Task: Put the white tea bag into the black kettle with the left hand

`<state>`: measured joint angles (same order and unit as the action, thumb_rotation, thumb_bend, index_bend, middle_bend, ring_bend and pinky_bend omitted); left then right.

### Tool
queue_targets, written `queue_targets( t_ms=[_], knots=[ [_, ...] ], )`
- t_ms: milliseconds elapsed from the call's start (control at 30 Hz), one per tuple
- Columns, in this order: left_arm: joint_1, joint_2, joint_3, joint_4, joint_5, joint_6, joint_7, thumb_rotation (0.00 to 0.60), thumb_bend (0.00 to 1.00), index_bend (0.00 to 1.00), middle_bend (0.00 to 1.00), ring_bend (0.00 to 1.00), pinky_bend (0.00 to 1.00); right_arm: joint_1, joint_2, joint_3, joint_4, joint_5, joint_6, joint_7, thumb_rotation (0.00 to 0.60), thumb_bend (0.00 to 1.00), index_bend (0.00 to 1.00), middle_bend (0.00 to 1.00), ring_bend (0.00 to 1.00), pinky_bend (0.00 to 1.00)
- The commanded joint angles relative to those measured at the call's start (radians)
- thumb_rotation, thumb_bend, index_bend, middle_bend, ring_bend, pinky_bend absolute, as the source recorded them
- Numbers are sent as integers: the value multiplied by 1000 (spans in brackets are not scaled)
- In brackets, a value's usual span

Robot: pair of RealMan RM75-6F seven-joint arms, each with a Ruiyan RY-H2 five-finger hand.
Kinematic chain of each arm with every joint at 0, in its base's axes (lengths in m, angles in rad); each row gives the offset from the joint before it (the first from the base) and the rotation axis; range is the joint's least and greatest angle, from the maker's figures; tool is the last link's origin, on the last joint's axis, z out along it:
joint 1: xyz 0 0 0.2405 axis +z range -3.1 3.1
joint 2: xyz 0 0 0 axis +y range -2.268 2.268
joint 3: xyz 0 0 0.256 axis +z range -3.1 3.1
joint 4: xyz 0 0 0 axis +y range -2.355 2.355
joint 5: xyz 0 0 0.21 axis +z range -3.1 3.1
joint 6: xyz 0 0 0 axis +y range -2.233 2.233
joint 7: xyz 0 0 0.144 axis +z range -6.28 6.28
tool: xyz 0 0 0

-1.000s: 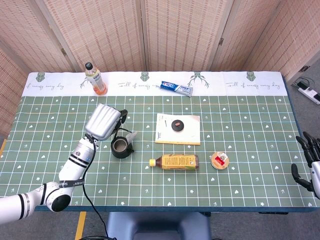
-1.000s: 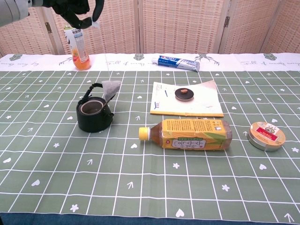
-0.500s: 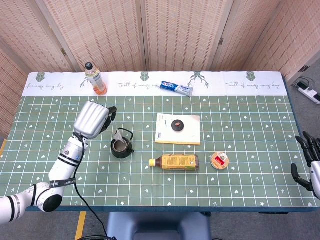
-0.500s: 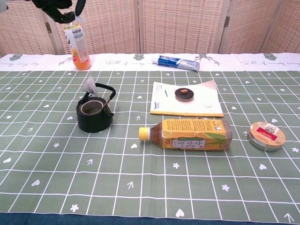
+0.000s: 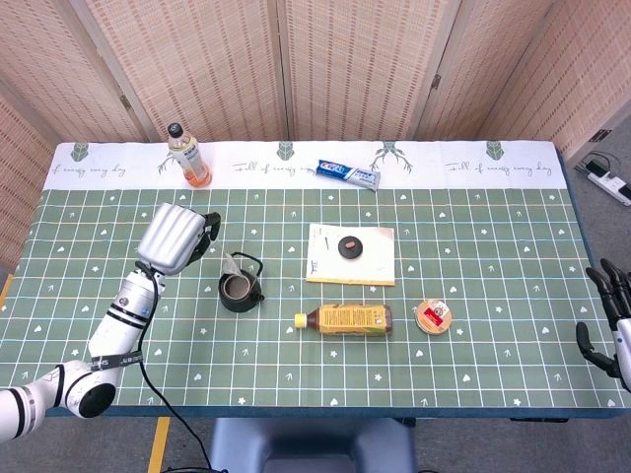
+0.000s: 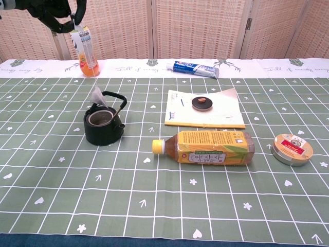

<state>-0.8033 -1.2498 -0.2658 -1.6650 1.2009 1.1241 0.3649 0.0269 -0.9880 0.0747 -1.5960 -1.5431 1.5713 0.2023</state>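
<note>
The black kettle stands open on the green mat, left of centre, its handle raised. The white tea bag hangs by its string at the kettle's back-left rim, outside the opening; I cannot tell whether it touches the rim. My left hand is up and to the left of the kettle, and pinches the tag at the top of the string. My right hand hangs beyond the table's right edge with fingers spread, holding nothing.
An orange drink bottle stands at the back left, close to my left hand. A toothpaste tube, a booklet bearing the kettle lid, a lying tea bottle and a round tin lie to the right.
My left hand has moved left and slightly back. The tea bag swung with it, from the kettle's right side to its back-left rim. The right hand stayed put.
</note>
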Motion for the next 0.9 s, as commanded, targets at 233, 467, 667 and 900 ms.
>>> queue_targets(
  t_ms=[233, 467, 667, 900],
  knots=[
    [29, 6, 30, -14, 29, 16, -11, 600, 435, 636, 1000, 1000, 1000, 0, -3, -5, -3, -11, 2, -9, 600, 541, 0, 0, 0, 0],
    [53, 9, 38, 2, 30, 18, -64, 600, 435, 636, 1000, 1000, 1000, -5, -1, -4, -5, -16, 15, -10, 600, 541, 0, 0, 0, 0],
    [54, -12, 48, 43, 43, 1, -92, 600, 435, 636, 1000, 1000, 1000, -5, -3, -6, -6, -18, 13, -17, 600, 542, 0, 0, 0, 0],
    [37, -50, 41, 114, 38, -34, -129, 600, 435, 636, 1000, 1000, 1000, -6, -1, -2, -4, -12, 17, -12, 600, 541, 0, 0, 0, 0]
  ],
)
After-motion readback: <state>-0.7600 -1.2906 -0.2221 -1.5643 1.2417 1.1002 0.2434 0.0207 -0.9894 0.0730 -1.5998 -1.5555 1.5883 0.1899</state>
